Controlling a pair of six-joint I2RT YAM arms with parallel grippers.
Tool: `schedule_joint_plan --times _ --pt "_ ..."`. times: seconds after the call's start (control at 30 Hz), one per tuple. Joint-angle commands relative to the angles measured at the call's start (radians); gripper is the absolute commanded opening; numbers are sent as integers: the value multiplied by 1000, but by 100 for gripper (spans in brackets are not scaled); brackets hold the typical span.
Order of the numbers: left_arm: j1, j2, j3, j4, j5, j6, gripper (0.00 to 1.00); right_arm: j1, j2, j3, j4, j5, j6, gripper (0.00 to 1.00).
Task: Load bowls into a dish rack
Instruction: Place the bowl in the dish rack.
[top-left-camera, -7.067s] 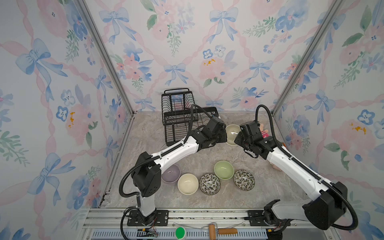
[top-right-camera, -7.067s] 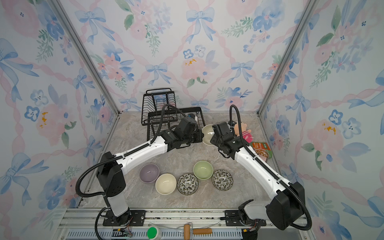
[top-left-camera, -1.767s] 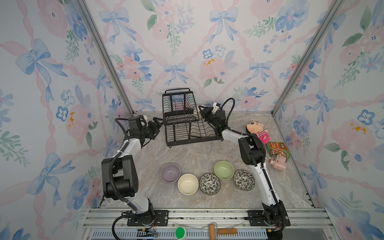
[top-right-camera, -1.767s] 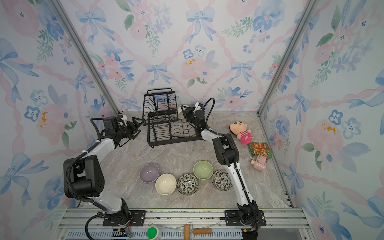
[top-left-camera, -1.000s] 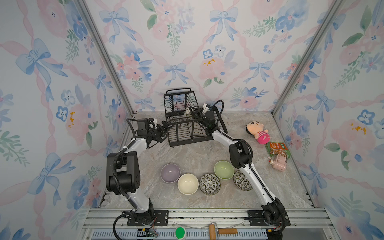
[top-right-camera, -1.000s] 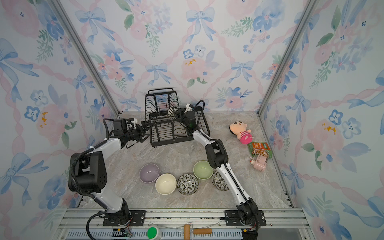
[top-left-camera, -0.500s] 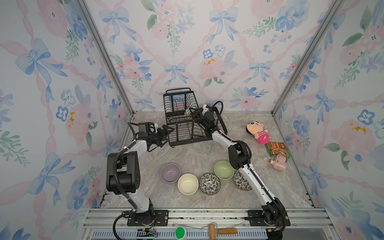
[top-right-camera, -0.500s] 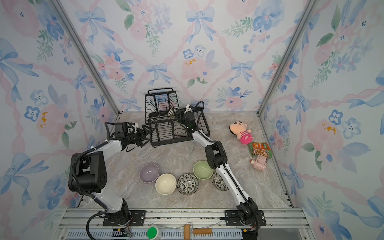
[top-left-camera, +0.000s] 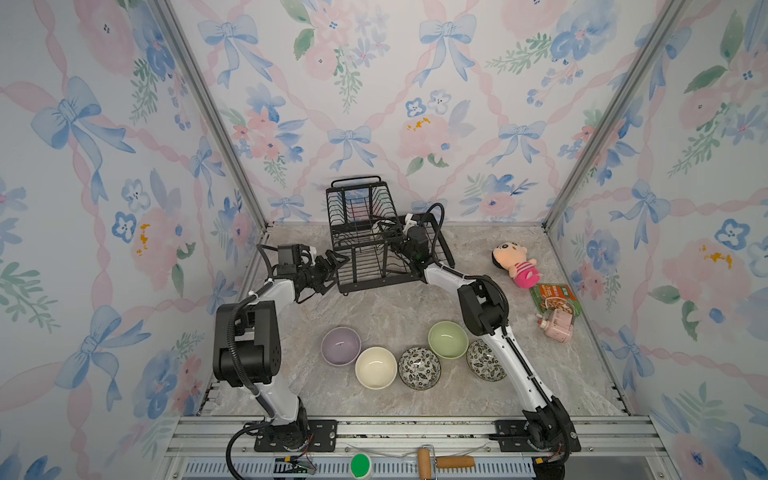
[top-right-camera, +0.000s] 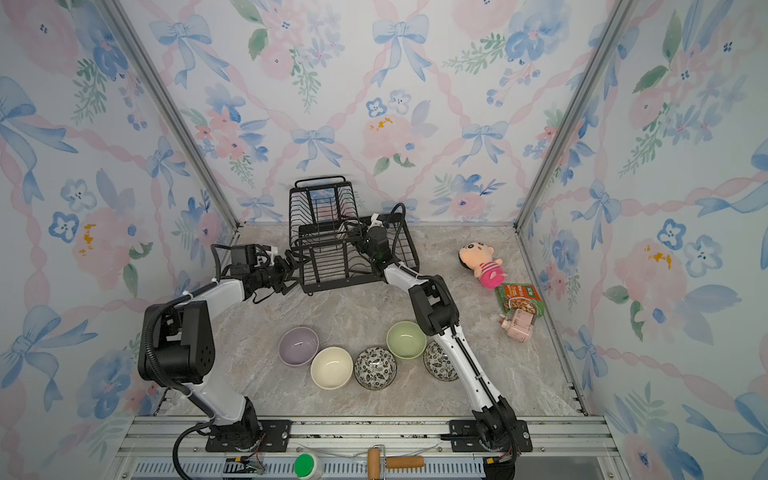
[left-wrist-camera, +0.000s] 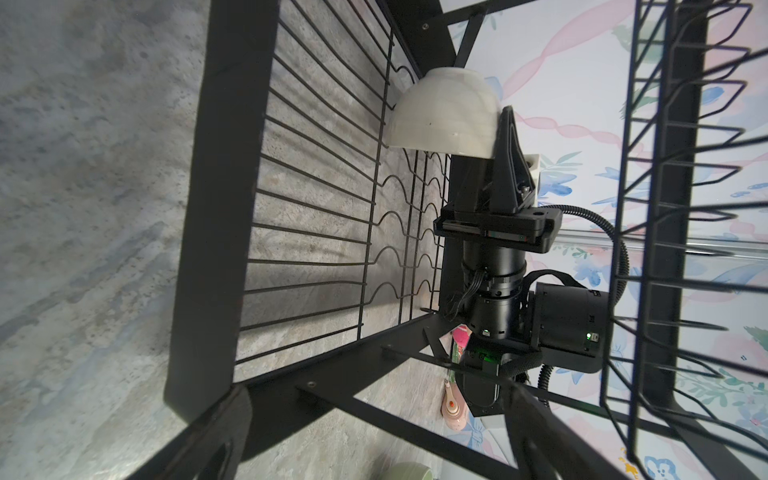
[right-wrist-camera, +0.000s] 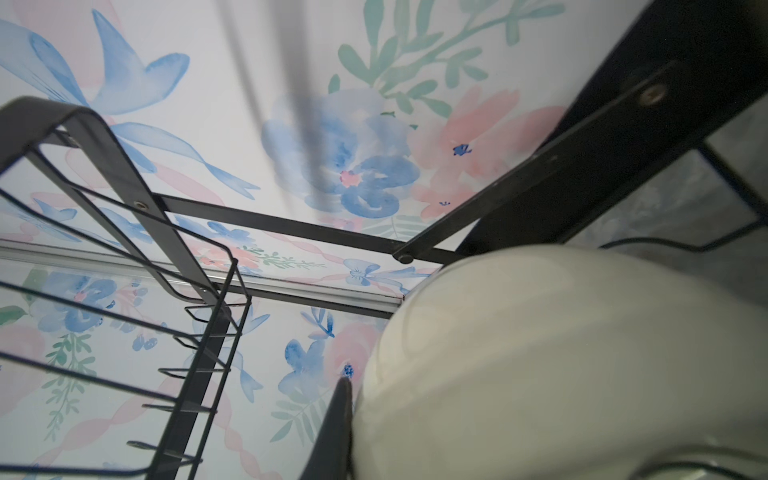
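The black wire dish rack (top-left-camera: 361, 286) (top-right-camera: 340, 286) stands at the back of the table. My right gripper (top-left-camera: 392, 239) (left-wrist-camera: 490, 149) reaches into its lower tray from the right and is shut on the rim of a cream bowl (left-wrist-camera: 444, 112) (right-wrist-camera: 561, 353), held tilted over the tray wires. One right finger (right-wrist-camera: 334, 432) lies against the bowl's outside. My left gripper (top-left-camera: 336, 266) (top-right-camera: 297, 266) (left-wrist-camera: 378, 449) is open at the rack's left end, its fingers on either side of the corner frame. On the table near the front sit lavender (top-left-camera: 340, 345), cream (top-left-camera: 375, 367), green (top-left-camera: 448, 339) and two leaf-patterned bowls (top-left-camera: 419, 368) (top-left-camera: 484, 360).
A plush doll (top-left-camera: 515, 264), a snack packet (top-left-camera: 555, 297) and a pink toy (top-left-camera: 557, 326) lie along the right wall. The right arm's lower link passes over the right patterned bowl. The rack's raised basket (top-left-camera: 357, 203) stands against the back wall.
My left gripper has moved left, up to the rack's left end. The right gripper with the cream bowl has moved left into the rack.
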Motion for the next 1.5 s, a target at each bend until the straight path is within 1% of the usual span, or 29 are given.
schedule_joint_plan --times 0.0,0.07,0.13,0.23,0.33,0.43,0.5,0.57,0.67,0.7,0.87,1.0,1.13,1.2,1.4,1.47 --pt "-2 26 2 -43 -17 15 98 16 -44 -47 -19 14 -4 5" --pt "-2 23 0 -43 -18 15 98 14 -42 -47 -30 16 17 8" --pt "-1 19 -3 -44 -20 14 98 16 -52 -56 -35 23 30 16" --pt "-2 14 -9 -44 -22 13 98 21 -76 -68 -64 42 34 20" --pt "-2 13 -10 -44 -24 11 98 21 -96 -69 -97 54 33 26" --pt "-2 14 -8 -44 -23 9 98 21 -122 -82 -108 68 25 30" --pt "-3 14 -7 -44 -22 7 98 18 -138 -87 -126 74 17 37" --pt "-3 15 -7 -46 -25 6 98 16 -165 -103 -133 82 8 45" --pt "-2 11 -5 -47 -26 9 98 11 -214 -154 -150 106 0 59" --pt "-2 11 -2 -49 -26 10 98 9 -229 -172 -152 114 2 62" --pt "-2 11 5 -52 -30 18 98 -2 -323 -287 -174 143 6 78" --pt "0 19 12 -61 -29 21 98 -10 -422 -411 -199 168 -29 97" --pt "0 16 26 -86 -39 42 98 -25 -525 -536 -216 169 -69 96" --pt "3 10 26 -93 -45 50 98 -32 -581 -581 -262 160 -107 96" --pt "11 6 21 -94 -49 52 98 -69 -708 -664 -422 130 -215 96" --pt "13 2 23 -94 -48 52 98 -88 -751 -658 -545 154 -299 96"
